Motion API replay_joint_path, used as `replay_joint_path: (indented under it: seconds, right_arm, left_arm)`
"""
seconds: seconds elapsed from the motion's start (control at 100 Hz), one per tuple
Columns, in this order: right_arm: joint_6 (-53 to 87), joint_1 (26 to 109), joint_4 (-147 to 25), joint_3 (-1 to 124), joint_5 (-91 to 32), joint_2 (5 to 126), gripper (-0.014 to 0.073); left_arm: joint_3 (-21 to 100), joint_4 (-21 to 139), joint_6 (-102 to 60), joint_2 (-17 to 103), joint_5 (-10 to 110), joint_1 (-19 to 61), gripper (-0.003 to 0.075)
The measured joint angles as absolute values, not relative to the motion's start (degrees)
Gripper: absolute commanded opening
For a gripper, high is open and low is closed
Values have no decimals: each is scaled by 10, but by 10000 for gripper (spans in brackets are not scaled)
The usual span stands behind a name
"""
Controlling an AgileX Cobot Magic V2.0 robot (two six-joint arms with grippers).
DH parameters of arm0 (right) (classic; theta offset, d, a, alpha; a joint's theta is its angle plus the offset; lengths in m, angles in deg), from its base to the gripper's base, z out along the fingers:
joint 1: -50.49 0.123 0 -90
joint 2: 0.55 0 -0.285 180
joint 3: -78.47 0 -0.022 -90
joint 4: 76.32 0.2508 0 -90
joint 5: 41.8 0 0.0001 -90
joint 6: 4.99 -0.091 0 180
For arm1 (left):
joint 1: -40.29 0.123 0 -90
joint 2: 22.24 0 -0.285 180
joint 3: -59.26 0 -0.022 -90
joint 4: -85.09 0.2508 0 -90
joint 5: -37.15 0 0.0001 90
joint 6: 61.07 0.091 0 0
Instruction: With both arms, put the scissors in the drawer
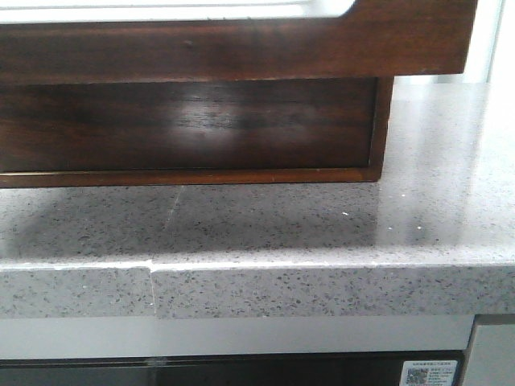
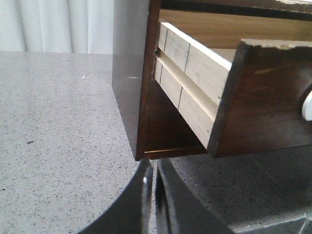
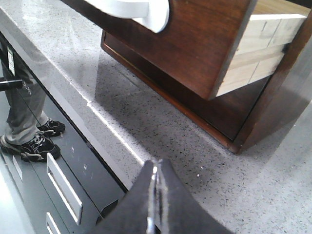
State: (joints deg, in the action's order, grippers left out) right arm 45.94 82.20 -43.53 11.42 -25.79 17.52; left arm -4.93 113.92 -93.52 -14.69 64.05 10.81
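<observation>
The glossy reddish-brown drawer [image 2: 263,107] stands pulled out of its dark wooden cabinet [image 1: 193,129], pale plank sides showing, above the speckled grey stone bench [image 1: 322,233]. Both tapered black grippers, left gripper [image 2: 152,195] and right gripper [image 3: 155,195], hover with fingers pressed together, holding nothing.

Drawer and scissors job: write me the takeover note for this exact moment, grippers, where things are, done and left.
Left gripper: shut, empty, low over the grey counter near the cabinet frame corner.
Right gripper: shut, empty, over the counter by the front edge.
Drawer: pulled out, pale inside showing.
Scissors: in no view; the drawer's inside is mostly hidden, so I cannot tell whether they are in it.
Left: confirm the scissors' place, then close the drawer.
</observation>
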Motion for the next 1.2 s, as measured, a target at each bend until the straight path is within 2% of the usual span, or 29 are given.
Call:
replay_joint_path:
  seconds: [0.18, 0.44, 0.69, 0.85, 1.0, 1.2]
  right_arm:
    - [459, 822, -435, 114, -258, 175, -61]
    - [459, 822, -435, 114, -258, 175, -61]
    - [459, 822, -435, 114, -258, 175, -61]
    - [459, 822, -435, 114, -258, 174, -61]
    - [459, 822, -435, 114, -258, 174, -61]
    - [459, 822, -435, 114, -258, 173, -61]
  left_arm:
    - [-61, 1119, -935, -147, 641, 123, -22]
    - [-92, 1029, -888, -147, 615, 214, -22]
    - [-160, 913, -728, -147, 456, 300, -22]
    - [-180, 871, -678, -147, 372, 324, -22]
    - [-180, 867, -670, -147, 379, 326, -22]
    - [-180, 865, -667, -147, 478, 326, -22]
